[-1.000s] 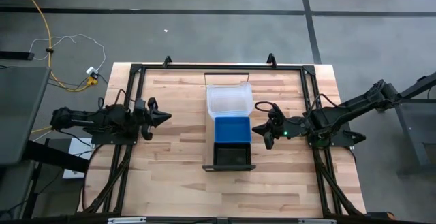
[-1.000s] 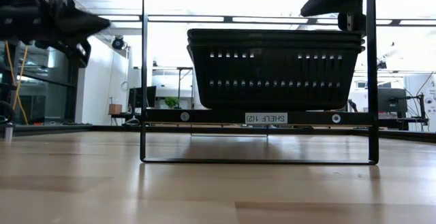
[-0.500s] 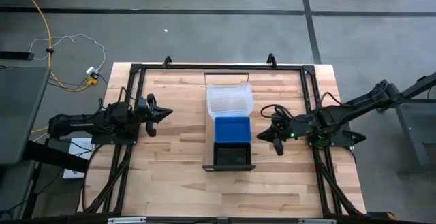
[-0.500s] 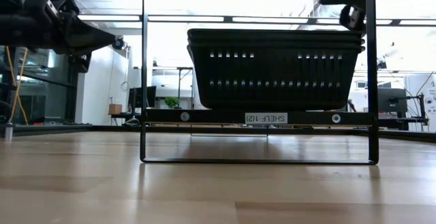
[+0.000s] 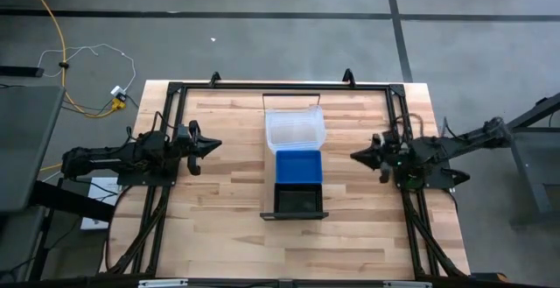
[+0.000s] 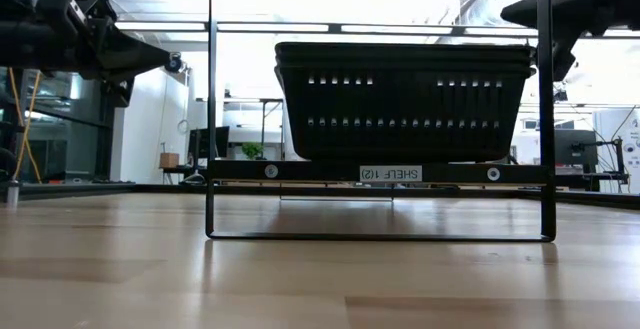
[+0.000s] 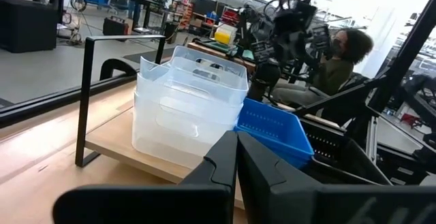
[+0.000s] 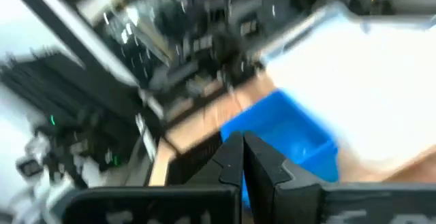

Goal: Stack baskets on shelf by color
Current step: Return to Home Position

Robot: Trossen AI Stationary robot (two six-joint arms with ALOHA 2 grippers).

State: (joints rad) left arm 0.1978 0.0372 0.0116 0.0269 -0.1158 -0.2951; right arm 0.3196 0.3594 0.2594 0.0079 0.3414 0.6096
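Here, nested clear baskets [image 5: 295, 128], blue basket [image 5: 298, 166], black baskets [image 5: 297, 202] along shelf [image 7: 112, 139], left end effector [image 5: 215, 145], right end effector [image 5: 356, 156], both clenched.

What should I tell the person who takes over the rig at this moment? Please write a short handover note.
Left gripper: shut, empty, left of the shelf, touching nothing.
Right gripper: shut, empty, right of the shelf, touching nothing.
Baskets: all on the shelf in one row. The clear stack is at one end, the blue is in the middle, and the black stack is at the end nearest the low camera.
Done: the sorting by colour looks complete.
Left: probably only parking both arms.
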